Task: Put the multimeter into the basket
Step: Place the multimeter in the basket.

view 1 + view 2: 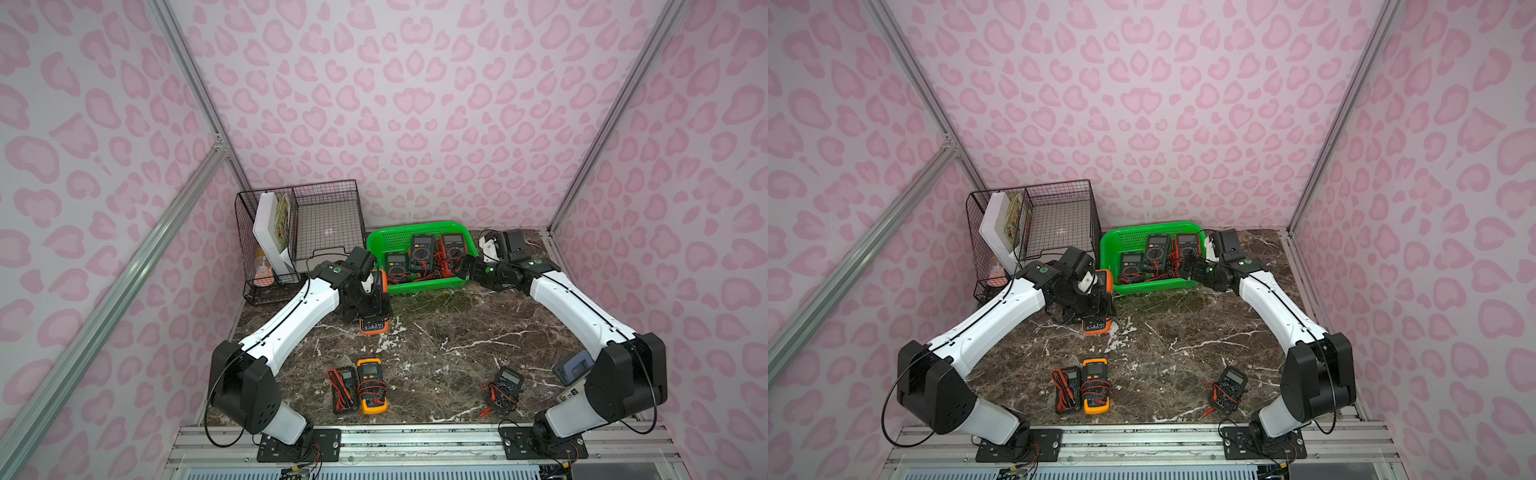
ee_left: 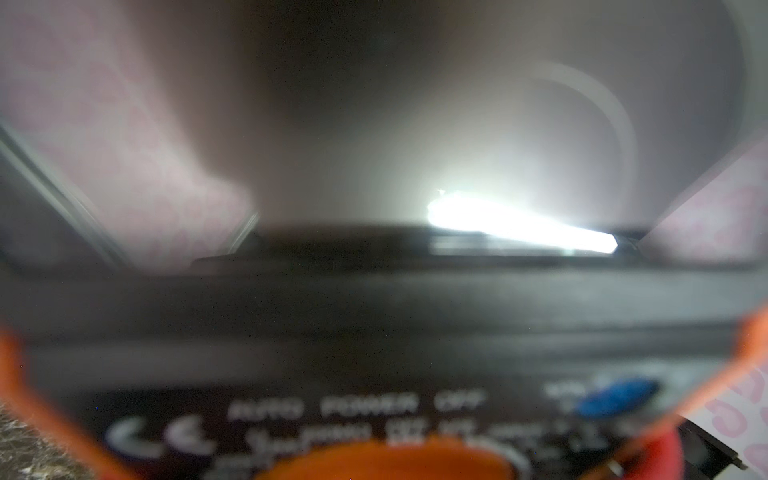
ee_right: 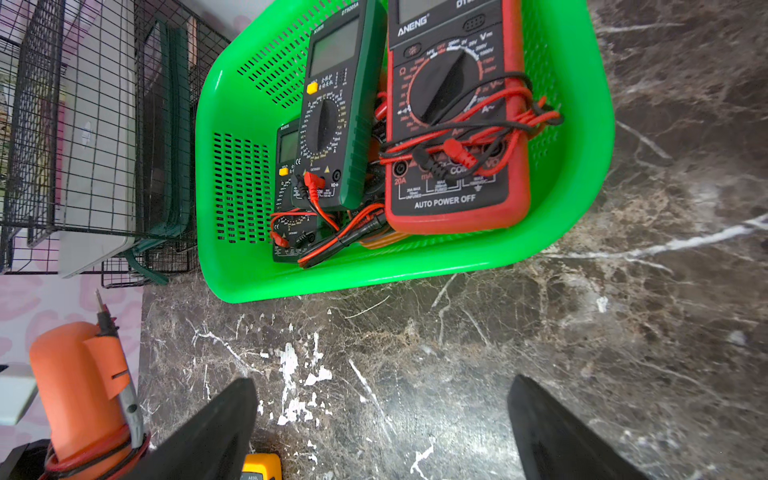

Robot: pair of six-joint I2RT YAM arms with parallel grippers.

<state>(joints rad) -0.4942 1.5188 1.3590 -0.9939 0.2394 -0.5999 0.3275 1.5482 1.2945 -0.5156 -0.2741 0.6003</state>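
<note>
An orange-cased multimeter hangs steeply tilted just left of the bright green basket, its lower end clear of the marble top. My left gripper is shut on its middle. The left wrist view is filled by its blurred black face; my fingers do not show there. The right wrist view has its orange back with leads wound round it. Three multimeters lie in the basket: a black one, a dark green one and a red one. My right gripper hangs open and empty at the basket's front right corner.
A black wire-mesh rack with books stands at the back left, against the basket. Near the front edge lie a black multimeter, a yellow one and another black one. A blue-grey device sits behind the right arm.
</note>
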